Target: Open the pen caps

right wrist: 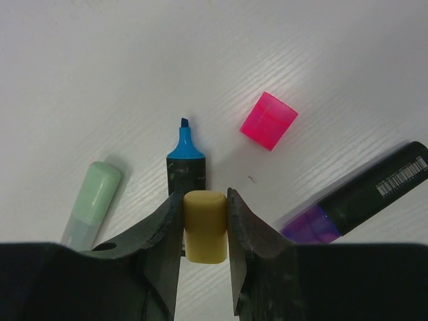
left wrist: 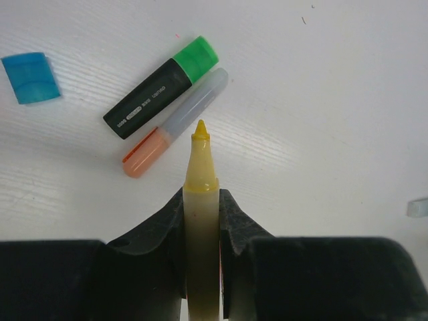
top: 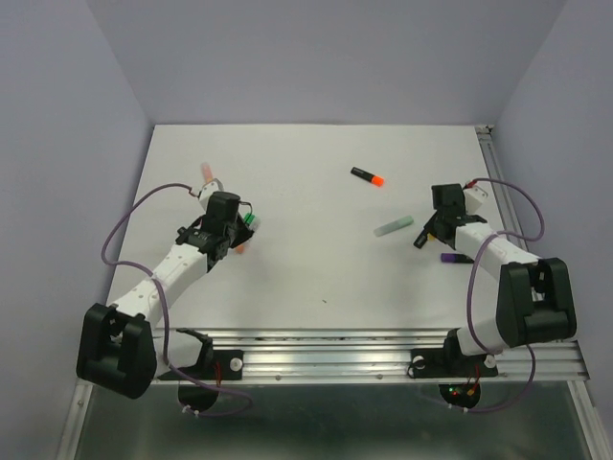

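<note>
My left gripper (left wrist: pixel 201 194) is shut on a pale yellow highlighter barrel (left wrist: pixel 200 221) with its bare yellow tip pointing away. Under it lie a black highlighter with a green cap (left wrist: pixel 197 58) and a pale highlighter with an orange cap (left wrist: pixel 143 154). A loose blue cap (left wrist: pixel 31 77) lies to the left. My right gripper (right wrist: pixel 204 195) is shut on a yellow cap (right wrist: pixel 204 226). Below it lie an uncapped blue-tipped highlighter (right wrist: pixel 184 157), a loose pink cap (right wrist: pixel 269 120), a pastel green highlighter (right wrist: pixel 93 200) and a purple cap (right wrist: pixel 309 226) on a black barrel.
In the top view a black highlighter with an orange cap (top: pixel 368 176) lies mid-table at the back. A pinkish pen (top: pixel 205 172) lies behind the left gripper (top: pixel 238 228). The right gripper (top: pixel 422 236) hangs near the table's right rail (top: pixel 498 172). Purple walls surround the table.
</note>
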Robot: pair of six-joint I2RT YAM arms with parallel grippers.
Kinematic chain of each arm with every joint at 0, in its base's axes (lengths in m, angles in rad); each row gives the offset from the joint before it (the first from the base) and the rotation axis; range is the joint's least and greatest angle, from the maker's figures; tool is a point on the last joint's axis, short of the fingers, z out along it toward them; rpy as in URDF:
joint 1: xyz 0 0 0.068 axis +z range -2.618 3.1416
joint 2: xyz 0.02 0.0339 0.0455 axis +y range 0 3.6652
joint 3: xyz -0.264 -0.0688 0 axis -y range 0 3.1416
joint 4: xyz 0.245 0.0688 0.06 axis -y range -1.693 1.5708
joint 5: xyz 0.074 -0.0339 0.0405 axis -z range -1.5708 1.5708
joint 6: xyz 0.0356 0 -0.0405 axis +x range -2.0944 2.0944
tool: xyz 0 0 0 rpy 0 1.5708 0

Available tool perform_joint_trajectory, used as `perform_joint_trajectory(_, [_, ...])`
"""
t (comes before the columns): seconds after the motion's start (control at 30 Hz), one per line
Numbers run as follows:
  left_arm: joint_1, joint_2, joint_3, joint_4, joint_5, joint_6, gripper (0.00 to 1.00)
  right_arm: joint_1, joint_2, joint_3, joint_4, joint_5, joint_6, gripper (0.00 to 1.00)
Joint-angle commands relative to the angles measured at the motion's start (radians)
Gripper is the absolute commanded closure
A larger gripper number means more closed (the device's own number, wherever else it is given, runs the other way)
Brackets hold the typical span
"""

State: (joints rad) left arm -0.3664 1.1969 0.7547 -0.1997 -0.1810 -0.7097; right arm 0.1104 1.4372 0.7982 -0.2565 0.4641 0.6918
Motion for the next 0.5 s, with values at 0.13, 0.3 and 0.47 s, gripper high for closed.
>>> perform_joint_trajectory(0.13, [0.011,-0.063,-0.022,-0.024,-0.006,0.013,1.00,-0.011,-0.086,-0.063,-0.026,0.037,-0.017,0.94])
perform_joint_trajectory(0.3, [0.012,-0.054,-0.017,-0.032,-0.012,0.001,1.00,-0.009,-0.119,-0.083,-0.018,0.019,-0.035,0.92])
perform_joint_trajectory(0.47, [0.024,-0.040,-0.008,-0.066,-0.044,-0.039,1.00,-0.009,-0.152,-0.099,-0.009,0.019,-0.046,0.92])
